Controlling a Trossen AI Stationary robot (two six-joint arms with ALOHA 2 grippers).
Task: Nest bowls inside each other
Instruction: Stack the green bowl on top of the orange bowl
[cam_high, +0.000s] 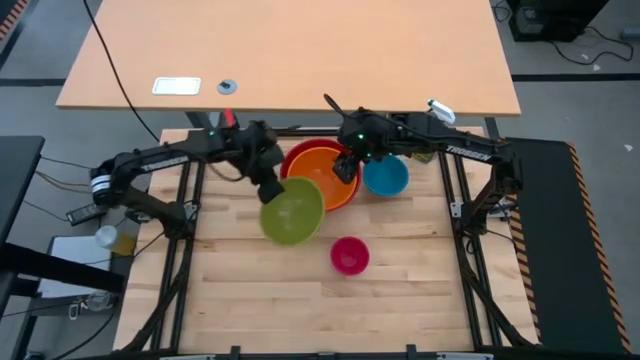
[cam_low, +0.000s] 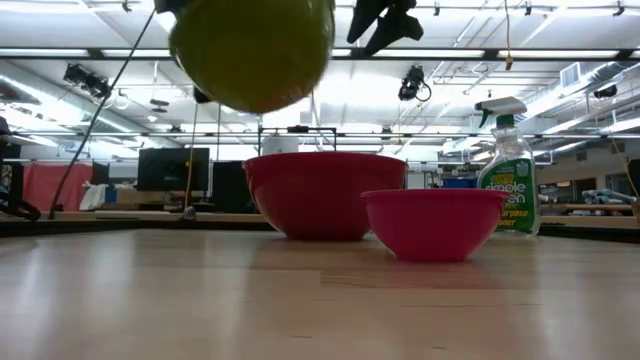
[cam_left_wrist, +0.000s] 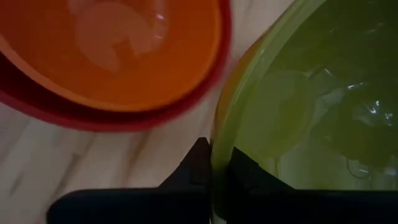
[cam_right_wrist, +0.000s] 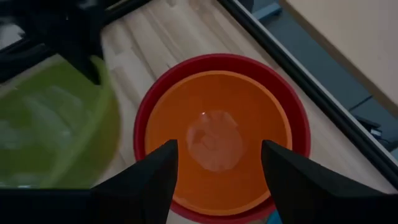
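Note:
The orange bowl (cam_high: 325, 172) sits nested in the red bowl (cam_high: 300, 152) at the table's far middle. My left gripper (cam_high: 268, 186) is shut on the lime green bowl (cam_high: 292, 211), which hangs in the air just near-left of that pair and shows high in the low view as the green bowl (cam_low: 252, 50). My right gripper (cam_right_wrist: 217, 171) hovers open above the orange bowl (cam_right_wrist: 217, 137), touching nothing. The blue bowl (cam_high: 386, 176) stands on its base right of the red one. The pink bowl (cam_high: 349, 255) stands alone nearer the front. My left gripper pinches the green bowl's rim (cam_left_wrist: 219, 149) at the bowl's far-left side, one finger inside (cam_left_wrist: 255, 171) the bowl and one outside (cam_left_wrist: 196, 165). The fingers slant down from the far left. The bowl is lifted clear of the table and tilted.
A clear spray bottle (cam_low: 508, 170) of greenish liquid stands behind the bowls at the far right. Black frame rails (cam_high: 190, 230) run along the table's left and right sides. Bare wood (cam_high: 250, 300) lies across the near half.

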